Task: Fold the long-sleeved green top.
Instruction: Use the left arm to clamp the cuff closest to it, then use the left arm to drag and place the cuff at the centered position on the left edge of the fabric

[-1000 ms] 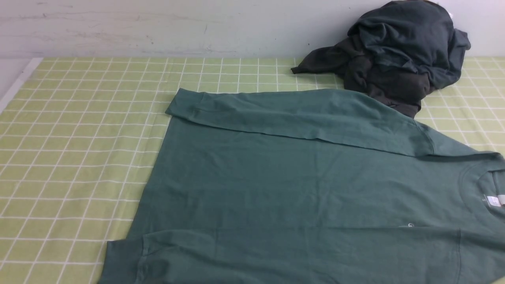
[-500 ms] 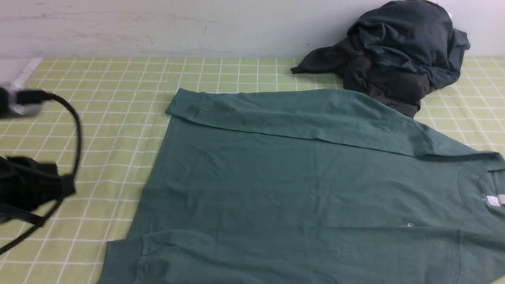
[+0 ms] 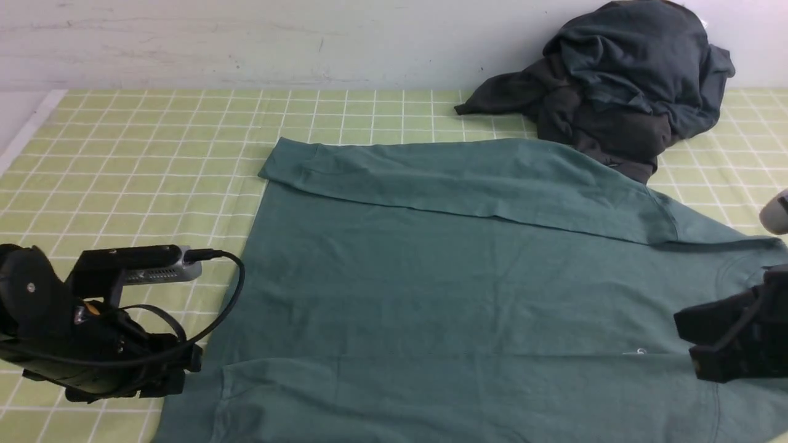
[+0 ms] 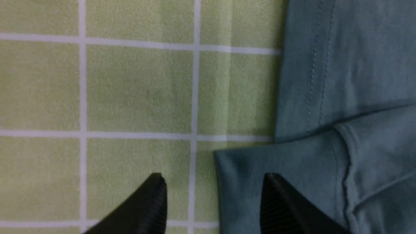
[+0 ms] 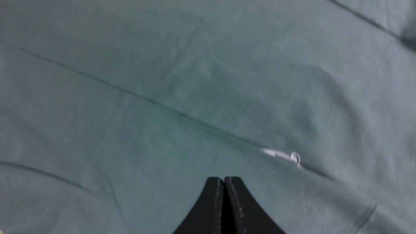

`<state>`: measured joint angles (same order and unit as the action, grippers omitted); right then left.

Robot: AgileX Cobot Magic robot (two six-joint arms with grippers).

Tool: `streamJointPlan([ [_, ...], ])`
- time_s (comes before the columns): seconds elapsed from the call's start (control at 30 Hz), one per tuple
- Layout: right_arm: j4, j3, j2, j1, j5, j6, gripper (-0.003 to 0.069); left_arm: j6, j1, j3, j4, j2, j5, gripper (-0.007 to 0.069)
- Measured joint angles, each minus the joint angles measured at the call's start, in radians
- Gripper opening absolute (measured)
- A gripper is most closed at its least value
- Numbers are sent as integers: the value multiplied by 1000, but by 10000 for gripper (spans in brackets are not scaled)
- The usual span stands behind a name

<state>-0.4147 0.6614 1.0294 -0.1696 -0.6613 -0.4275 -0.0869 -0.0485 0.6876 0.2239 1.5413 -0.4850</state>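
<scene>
On the left side of my front view, the left gripper [image 4: 213, 195] stands with its fingers spread over the near left corner of the green long-sleeved top [image 3: 394, 289]; no fabric is clamped between them. The left wrist view shows one finger over bare table cloth [image 4: 136, 81] and the other over the near cuff [image 4: 279, 169]. Hazard: if I close at this offset, I judge that the fingers may pinch the table cloth or catch only the cuff. Cause: the fabric edge lies between the fingertips, and the cuff overlaps the hem [image 4: 312, 71]. A grip on the cuff alone would probably draw the sleeve out and leave the body layer flat.

At centre, the top lies spread on the table, with the near sleeve [image 3: 394, 394] and the far sleeve [image 3: 468, 184] laid inward across the body. Hazard: either sleeve may slip or bunch during a body fold. Cause: loose layers, pulled unevenly.

On the right side, the right gripper [image 5: 223, 182] is closed, with nothing visible in its jaws, above the top. Hazard: lowering it in this state would press or drag the fabric instead of gripping it. Cause: no gap between the fingertips.

At far right, the dark garment heap [image 3: 615, 86] borders the top's far shoulder. Hazard: a wide sweep there could snag it. Cause: minimal clearance.
</scene>
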Motion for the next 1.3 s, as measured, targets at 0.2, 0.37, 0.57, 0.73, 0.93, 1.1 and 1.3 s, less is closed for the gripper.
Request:
streamJointPlan([
  [0.2, -11, 0, 10, 0, 29, -14, -14, -21, 0, 23, 9, 65, 10, 195],
  [0.37, -11, 0, 10, 0, 29, -15, -14, -63, 0, 30, 39, 65, -1, 26],
  [0.57, -11, 0, 11, 0, 36, -19, -14, -89, 0, 95, 57, 13, -104, -1],
  [0.73, -11, 0, 11, 0, 37, -20, -14, -93, 0, 144, 60, -9, -186, -1],
  [0.93, -11, 0, 11, 0, 39, -20, -14, -153, 0, 163, 79, -10, -231, -1],
  [1.1, -11, 0, 11, 0, 47, -20, -14, -242, 0, 293, 151, -10, -250, -1],
  [1.3, -11, 0, 11, 0, 49, -21, -14, -269, 0, 448, 155, -10, -270, -1],
])
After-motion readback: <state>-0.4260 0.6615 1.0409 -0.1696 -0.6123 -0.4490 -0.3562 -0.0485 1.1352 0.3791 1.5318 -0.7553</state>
